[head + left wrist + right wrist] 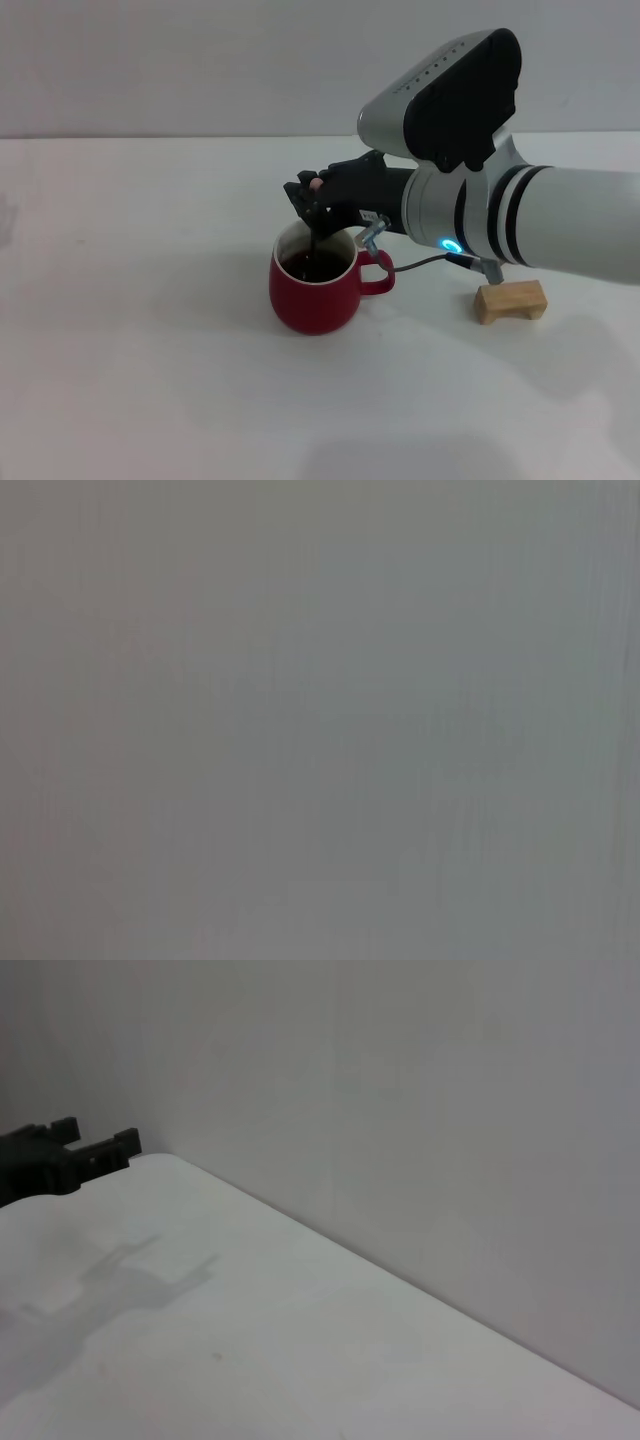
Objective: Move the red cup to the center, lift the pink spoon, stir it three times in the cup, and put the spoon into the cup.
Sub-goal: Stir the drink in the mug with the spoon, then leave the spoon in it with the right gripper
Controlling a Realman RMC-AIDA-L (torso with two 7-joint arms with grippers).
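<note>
The red cup (313,290) is dark red on the outside, and its loop handle is the same dark red. Inside the cup the rim is white and the middle looks dark. Just above the cup, the right gripper (312,207) is black, and a tiny bit of pale pink from the pink spoon (314,182) peeks out of it. Behind the gripper the arm is shiny white with black rings and a small blue-green light. Beside the cup's handle sits a light tan wooden block (511,300). The table (130,350) under the cup is plain white, and the wall behind is pale grey.
</note>
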